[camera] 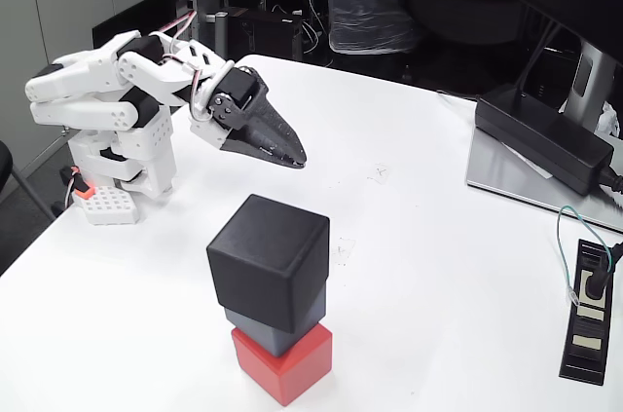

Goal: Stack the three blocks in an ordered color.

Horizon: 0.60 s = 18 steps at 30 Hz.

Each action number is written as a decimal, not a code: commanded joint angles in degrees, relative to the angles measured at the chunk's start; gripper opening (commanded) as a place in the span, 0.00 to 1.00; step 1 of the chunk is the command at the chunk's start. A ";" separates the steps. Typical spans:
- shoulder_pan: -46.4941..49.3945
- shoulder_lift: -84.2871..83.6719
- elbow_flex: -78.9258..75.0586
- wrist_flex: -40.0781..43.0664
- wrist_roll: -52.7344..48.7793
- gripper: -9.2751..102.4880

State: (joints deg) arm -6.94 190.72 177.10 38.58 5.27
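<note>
Stack near the surface's front edge: red block (283, 362), blue-grey block (275, 325), black block (269, 260) (top, skewed); claw (295, 156) closed, empty; retreat gently, avoiding contact.

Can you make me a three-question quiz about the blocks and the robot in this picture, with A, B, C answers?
1. Where is the black block?
A. On top of the stack
B. At the bottom of the stack
C. Alone beside the arm's base

2. What colour is the block that touches the table?
A. Yellow
B. Green
C. Red

3. What is the gripper doing?
A. Squeezing the black block
B. Holding nothing, up and away from the stack
C. Carrying the red block

Answers:
1. A, because the black block sits on the blue-grey block, which sits on the red block.
2. C, because the red block is lowest and rests on the white table.
3. B, because in the fixed view the gripper is above the table to the upper left of the stack, its jaws together with nothing between them.
</note>
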 commanded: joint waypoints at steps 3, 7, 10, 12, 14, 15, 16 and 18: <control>0.26 0.00 -0.26 -0.18 -0.09 0.07; 0.26 0.00 -0.26 -0.18 -1.32 0.07; 0.18 0.00 -0.26 -0.18 -4.48 0.07; 0.18 0.00 -0.26 -0.18 -5.45 0.07; 0.18 0.00 -0.18 -0.18 -5.54 0.07; 0.09 0.00 -0.18 -0.18 -5.54 0.07; 0.09 0.00 -0.18 -0.18 -5.54 0.07; 0.09 0.00 -0.18 -0.18 -5.54 0.07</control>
State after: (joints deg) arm -6.94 190.72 177.10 38.58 0.35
